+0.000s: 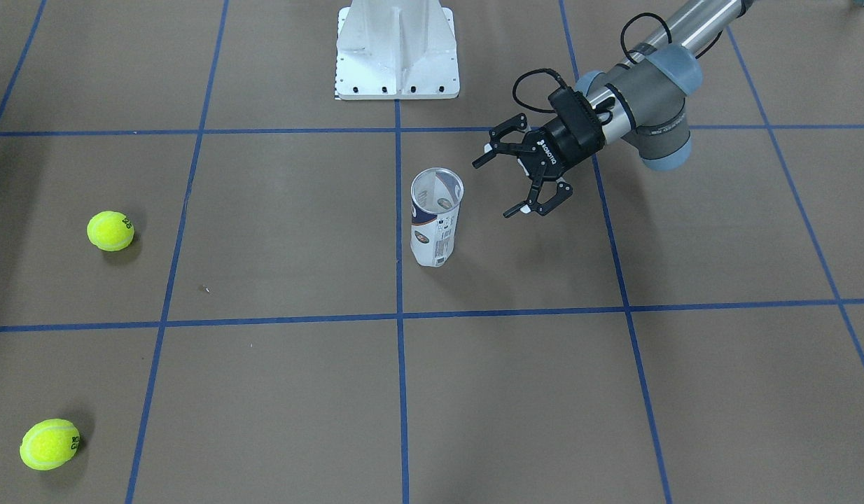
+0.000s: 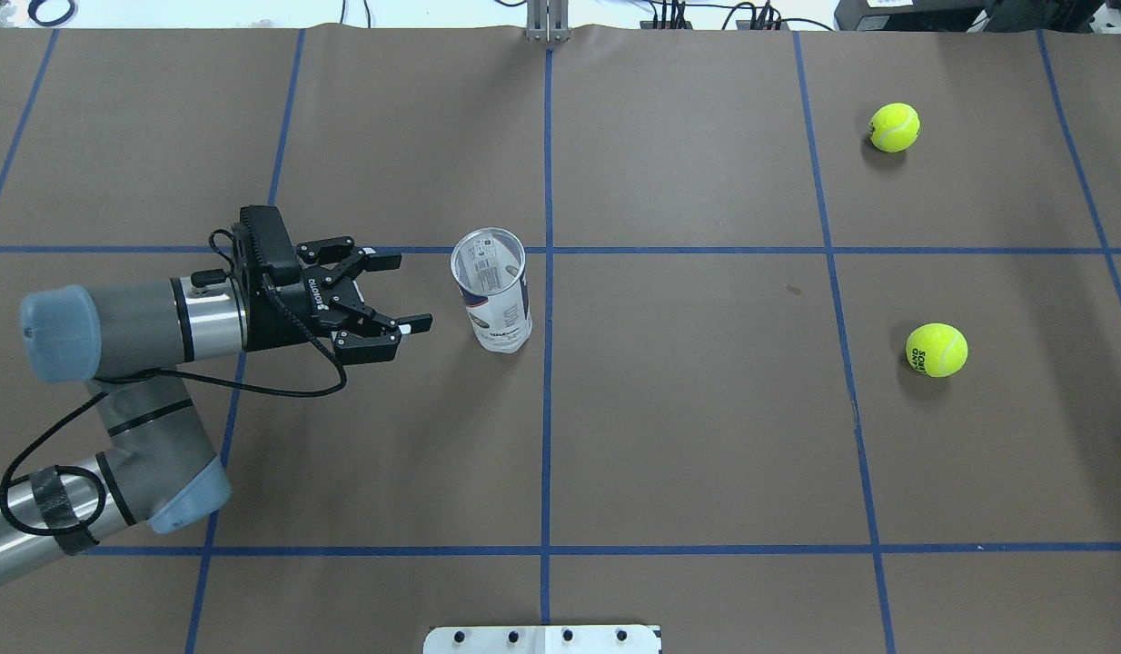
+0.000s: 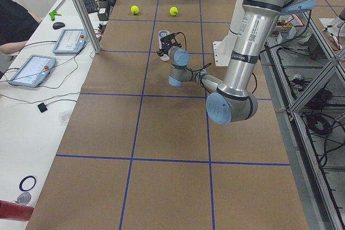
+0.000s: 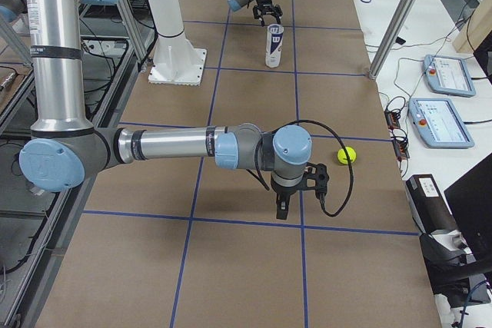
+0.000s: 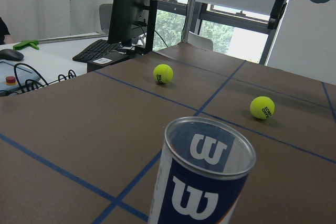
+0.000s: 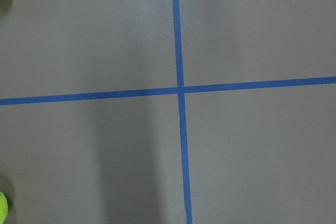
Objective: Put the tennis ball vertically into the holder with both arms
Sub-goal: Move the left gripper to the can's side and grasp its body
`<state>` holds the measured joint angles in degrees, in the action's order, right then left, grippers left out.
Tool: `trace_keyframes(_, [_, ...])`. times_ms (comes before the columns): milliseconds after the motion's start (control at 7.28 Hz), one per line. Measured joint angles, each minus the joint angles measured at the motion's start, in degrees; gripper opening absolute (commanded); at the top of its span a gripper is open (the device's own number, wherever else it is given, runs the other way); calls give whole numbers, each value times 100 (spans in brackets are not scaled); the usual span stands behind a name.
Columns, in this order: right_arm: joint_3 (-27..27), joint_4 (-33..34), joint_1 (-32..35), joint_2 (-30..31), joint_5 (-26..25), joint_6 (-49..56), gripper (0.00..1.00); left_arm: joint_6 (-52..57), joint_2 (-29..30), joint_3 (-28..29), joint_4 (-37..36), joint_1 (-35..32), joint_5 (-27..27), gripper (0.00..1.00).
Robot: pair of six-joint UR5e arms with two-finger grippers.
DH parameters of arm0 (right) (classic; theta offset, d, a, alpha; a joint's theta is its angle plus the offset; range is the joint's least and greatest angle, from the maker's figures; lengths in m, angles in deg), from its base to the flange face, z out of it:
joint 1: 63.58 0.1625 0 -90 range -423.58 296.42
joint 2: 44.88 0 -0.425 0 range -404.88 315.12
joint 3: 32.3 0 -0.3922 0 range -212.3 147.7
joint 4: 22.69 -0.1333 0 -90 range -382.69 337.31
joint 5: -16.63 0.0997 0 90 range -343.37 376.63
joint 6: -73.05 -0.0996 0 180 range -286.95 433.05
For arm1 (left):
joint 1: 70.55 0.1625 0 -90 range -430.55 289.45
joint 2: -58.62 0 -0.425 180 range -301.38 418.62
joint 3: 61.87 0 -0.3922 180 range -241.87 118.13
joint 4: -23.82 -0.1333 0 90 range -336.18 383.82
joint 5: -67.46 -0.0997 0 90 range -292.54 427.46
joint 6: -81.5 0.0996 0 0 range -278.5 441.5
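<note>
Tipping the can (image 2: 492,300) looks like the main risk: it stands upright, empty and open-topped on the table (image 2: 706,436), just beside the centre tape line (image 2: 547,436) on the robot's left side. The left gripper (image 2: 413,291) lies level right next to it, not touching, jaws spread wide, nothing held. If one finger arrives first or the close is off-centre, a light tall tube prob skids or falls over. Right gripper (image 4: 300,193) hangs pointing down over the robot's right half; it shows only in the side view, jaws open. Near ball (image 2: 937,350) and far ball (image 2: 894,126) sit loose, well apart from the can; a glancing touch could roll either one, the far one maybe toward the operators' edge. A ball let go off-centre would likely bounce off the rim. Room-wise: bare table all round the can, white base (image 1: 397,49) well behind it, so approach is free from any side.
</note>
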<state>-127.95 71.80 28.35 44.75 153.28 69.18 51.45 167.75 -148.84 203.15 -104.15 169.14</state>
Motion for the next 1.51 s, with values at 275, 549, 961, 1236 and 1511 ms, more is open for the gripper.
trace_keyframes(275, [-11, 0, 0, -5, -5, -1, 99, 38, 39, 162, -73, 69, -5, 99])
trace_keyframes(549, [-14, -2, 0, -5, -7, -5, 99, 114, 186, 380, -84, 212, -8, 99])
trace_keyframes(961, [-9, -1, 0, -7, -6, 0, 99, 517, 428, 666, -85, 363, -14, 99])
trace_keyframes(1236, [-23, -6, 0, -26, -11, 0, 99, 596, 532, 745, -91, 375, -29, 99])
trace_keyframes(1511, [-124, -8, -7, -87, -22, 14, 99, 611, 634, 840, -92, 377, -34, 99])
